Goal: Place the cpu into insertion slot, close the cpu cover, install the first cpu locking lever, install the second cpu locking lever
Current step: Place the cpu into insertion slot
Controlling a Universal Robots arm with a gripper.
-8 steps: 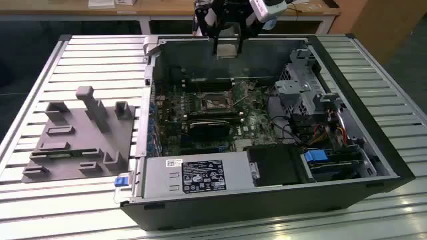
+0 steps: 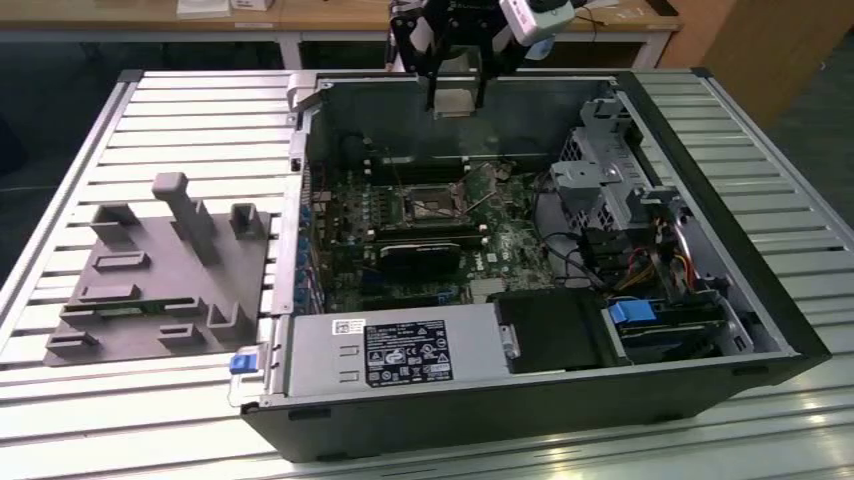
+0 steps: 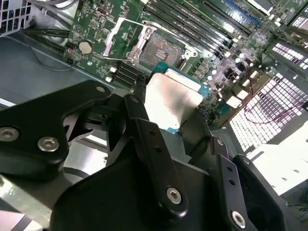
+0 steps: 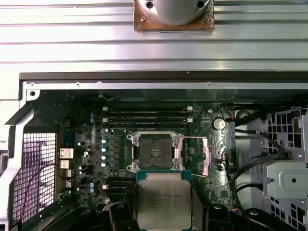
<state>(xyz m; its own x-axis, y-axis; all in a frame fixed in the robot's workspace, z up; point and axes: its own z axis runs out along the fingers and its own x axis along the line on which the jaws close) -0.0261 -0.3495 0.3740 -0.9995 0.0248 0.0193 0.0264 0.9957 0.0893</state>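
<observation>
My gripper [image 2: 454,88] hangs above the back wall of the open computer case and is shut on the cpu [image 2: 454,101], a pale square chip. In both wrist views the cpu [image 4: 163,202] [image 3: 174,96] sits between the black fingers [image 3: 139,103], held in the air over the motherboard. The insertion slot [image 4: 155,153] [image 3: 162,50] [image 2: 430,205] lies bare with its dark centre showing, a short way from the chip. The cpu cover [image 4: 209,159] [image 3: 129,37] stands flipped open beside the slot. A thin lever wire [image 3: 159,30] crosses near the slot.
A black finned block [image 2: 420,255] lies just in front of the slot. The grey power supply [image 2: 387,350] fills the case's near side, a drive cage [image 2: 614,190] the exterior view's right. A grey fixture plate [image 2: 160,275] rests on the slatted table [image 2: 200,110].
</observation>
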